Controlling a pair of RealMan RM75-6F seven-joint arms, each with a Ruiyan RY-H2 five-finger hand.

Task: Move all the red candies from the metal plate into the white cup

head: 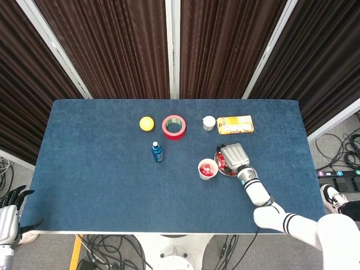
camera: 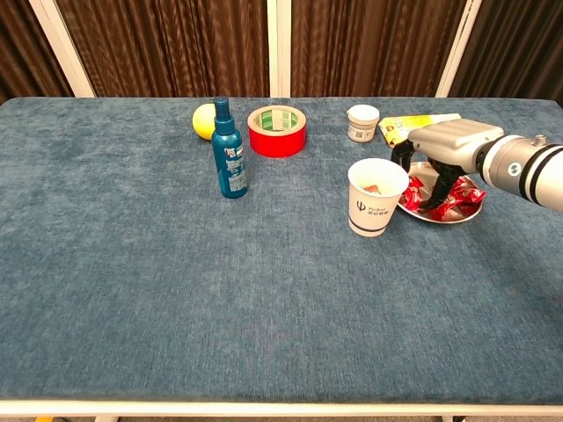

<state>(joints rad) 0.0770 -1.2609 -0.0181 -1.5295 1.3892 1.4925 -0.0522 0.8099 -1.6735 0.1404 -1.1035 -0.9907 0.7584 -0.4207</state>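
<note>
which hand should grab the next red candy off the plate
The right hand. It is directly over the metal plate, fingers reaching down among the red candies, right beside the white cup. The left hand is off the table's near left corner.

Right hand (camera: 444, 145): silver-grey shell, black fingers (camera: 437, 192); white forearm, black bands. Left hand (head: 8, 216): grey, black fingers.

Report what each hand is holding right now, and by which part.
Left hand hangs beside the table, holding nothing. Right hand reaches fingers down among the red candies on the metal plate; whether it grips one cannot be told.
</note>
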